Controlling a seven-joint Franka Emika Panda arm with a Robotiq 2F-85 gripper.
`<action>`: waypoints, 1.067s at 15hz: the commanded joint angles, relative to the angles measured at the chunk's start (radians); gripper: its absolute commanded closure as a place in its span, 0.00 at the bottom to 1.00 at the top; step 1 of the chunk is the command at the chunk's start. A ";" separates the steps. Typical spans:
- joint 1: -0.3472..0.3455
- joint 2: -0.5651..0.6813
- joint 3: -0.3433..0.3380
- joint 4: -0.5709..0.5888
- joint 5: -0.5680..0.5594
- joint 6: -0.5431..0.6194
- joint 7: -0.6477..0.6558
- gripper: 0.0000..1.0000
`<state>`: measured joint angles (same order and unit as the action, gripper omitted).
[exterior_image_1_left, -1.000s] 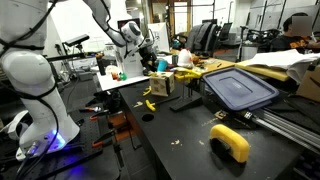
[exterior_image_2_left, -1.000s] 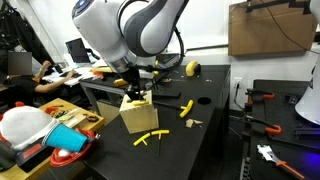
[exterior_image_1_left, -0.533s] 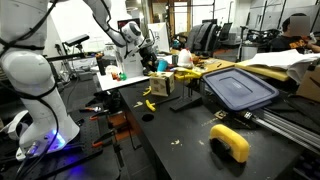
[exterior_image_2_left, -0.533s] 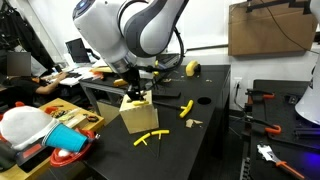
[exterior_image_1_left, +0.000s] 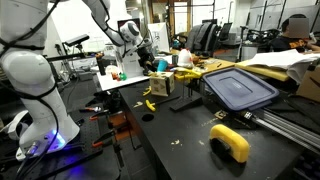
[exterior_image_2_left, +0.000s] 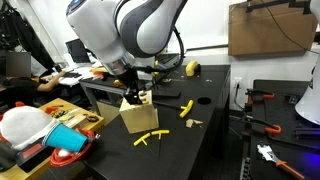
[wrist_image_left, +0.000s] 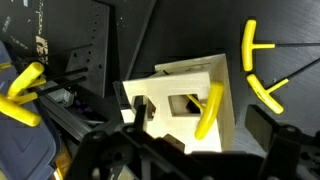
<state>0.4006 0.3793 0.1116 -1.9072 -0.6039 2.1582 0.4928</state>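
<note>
Spread, empty fingers (wrist_image_left: 268, 128) hover over the box (wrist_image_left: 180, 75). One yellow peg (wrist_image_left: 208, 110) lies inside, and loose pegs (wrist_image_left: 250, 45) remain beside it on the counter (wrist_image_left: 300, 25).

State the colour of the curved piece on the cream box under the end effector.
Yellow; the curved plastic piece shows best in the wrist view.

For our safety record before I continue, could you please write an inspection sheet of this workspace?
surface: black table, carrying the box and loose pieces.
job's things: pale box with a yellow piece in its opening; two yellow T-pieces lie on the table beside it.
clutter: blue lid; red-handled tools.
jaws: open, above the box, holding nothing.
cables: what looks like a dark cable loops behind the arm.
surroundings: seated person; cardboard box.
</note>
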 joint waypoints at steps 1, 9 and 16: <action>0.003 0.024 0.003 0.031 -0.004 -0.019 -0.005 0.00; 0.021 0.138 -0.019 0.126 -0.011 -0.006 0.024 0.00; 0.032 0.180 -0.038 0.171 -0.011 -0.012 0.021 0.66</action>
<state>0.4104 0.5496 0.0967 -1.7613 -0.6093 2.1595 0.4989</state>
